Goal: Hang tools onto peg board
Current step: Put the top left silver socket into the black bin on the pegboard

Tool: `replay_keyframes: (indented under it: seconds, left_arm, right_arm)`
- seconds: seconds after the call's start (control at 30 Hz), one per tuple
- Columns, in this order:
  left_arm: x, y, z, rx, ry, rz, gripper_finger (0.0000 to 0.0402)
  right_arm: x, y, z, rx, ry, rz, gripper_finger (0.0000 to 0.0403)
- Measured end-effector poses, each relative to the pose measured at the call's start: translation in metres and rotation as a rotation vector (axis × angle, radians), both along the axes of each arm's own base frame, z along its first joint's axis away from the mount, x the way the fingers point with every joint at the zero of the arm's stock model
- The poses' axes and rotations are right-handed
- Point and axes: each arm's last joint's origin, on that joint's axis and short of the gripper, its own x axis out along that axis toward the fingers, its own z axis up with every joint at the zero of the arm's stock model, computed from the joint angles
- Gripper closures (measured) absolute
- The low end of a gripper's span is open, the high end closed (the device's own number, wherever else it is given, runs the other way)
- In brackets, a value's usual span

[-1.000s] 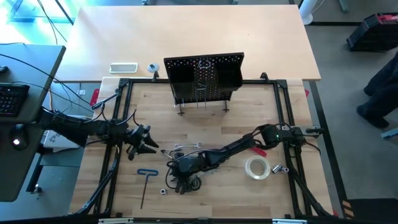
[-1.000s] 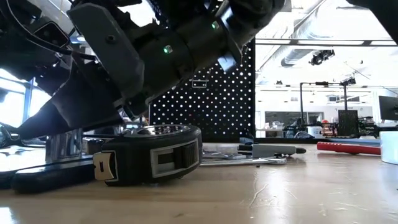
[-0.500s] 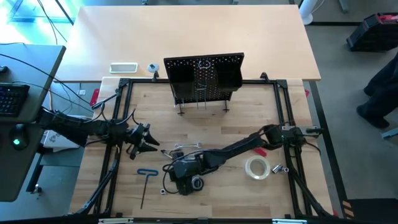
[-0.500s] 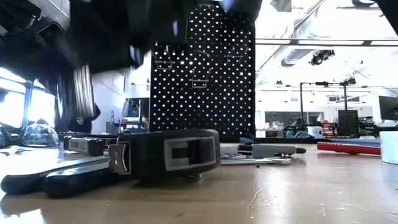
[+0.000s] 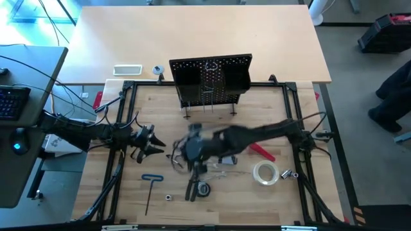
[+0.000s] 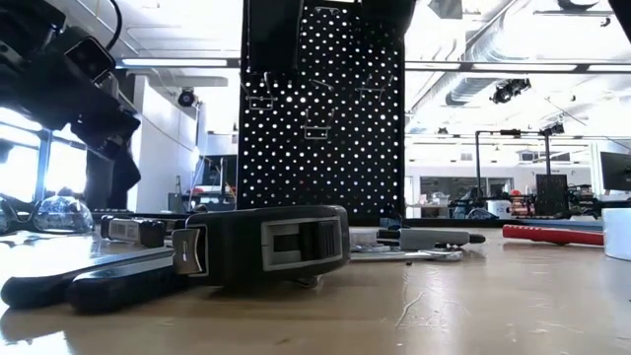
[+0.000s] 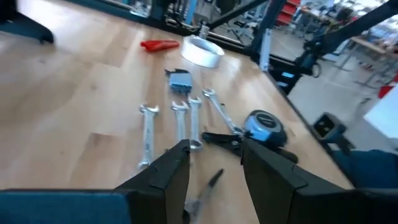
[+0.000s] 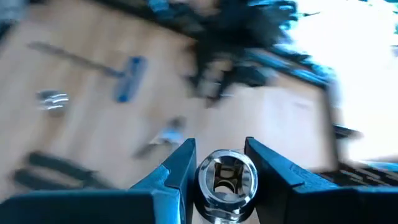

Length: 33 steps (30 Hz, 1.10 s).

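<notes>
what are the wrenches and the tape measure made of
Wrenches: likely bare polished steel, going by the bright silvery shine. Tape measure: apparently matte black moulded plastic or rubber, with a grey slide button; its face looks blue from the left wrist view.

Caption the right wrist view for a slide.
Right end effector grips a shiny silver socket above the wooden table, blue T-handle hex key lying beyond.

1. A white rectangular slab [image 5: 127, 69] is seen lying on the light table behind the frame.
2. A keyboard [image 5: 13, 102] is seen on the dark desk [image 5: 29, 147] at the left.
</notes>
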Motion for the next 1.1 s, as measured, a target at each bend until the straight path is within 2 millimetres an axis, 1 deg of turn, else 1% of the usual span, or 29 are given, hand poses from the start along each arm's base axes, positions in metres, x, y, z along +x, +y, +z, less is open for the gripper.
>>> replay_keyframes:
  seconds: [0.07,0.17,0.23,0.3,0.4,0.47,0.57,0.83,0.93,1.1]
  left_arm:
    - [0.000,0.001,0.000,0.032,-0.009,0.038,0.0264]
    - [0.001,0.003,0.002,0.093,-0.029,0.094,0.0264]
    - [0.001,0.004,0.003,0.135,-0.048,0.125,0.0264]
    - [0.002,0.005,0.005,0.172,-0.069,0.144,0.0264]
    - [0.002,0.006,0.008,0.202,-0.106,0.161,0.0264]
    - [0.002,0.006,0.009,0.218,-0.116,0.167,0.0264]
    - [0.003,0.006,0.010,0.222,-0.124,0.169,0.0264]
    - [0.005,0.006,0.006,0.206,-0.075,0.171,0.0264]
    - [0.006,0.006,0.003,0.208,-0.053,0.170,0.0264]
    - [0.007,0.006,0.000,0.212,-0.024,0.183,0.0264]
  right_arm:
    - [-0.017,-0.020,0.024,-0.021,-0.049,-0.057,0.0297]
    - [-0.048,-0.057,0.062,0.010,-0.117,-0.153,0.0297]
    - [-0.068,-0.078,0.083,0.011,-0.159,-0.211,0.0297]
    - [-0.084,-0.096,0.100,-0.004,-0.208,-0.253,0.0297]
    - [-0.107,-0.116,0.121,-0.007,-0.268,-0.284,0.0297]
    - [-0.117,-0.130,0.128,-0.012,-0.285,-0.310,0.0297]
    - [-0.123,-0.150,0.130,-0.024,-0.286,-0.369,0.0297]
    - [-0.129,-0.195,0.125,0.018,-0.245,-0.443,0.0297]
    - [-0.132,-0.203,0.124,0.029,-0.246,-0.473,0.0297]
    - [-0.137,-0.208,0.118,0.061,-0.184,-0.499,0.0297]
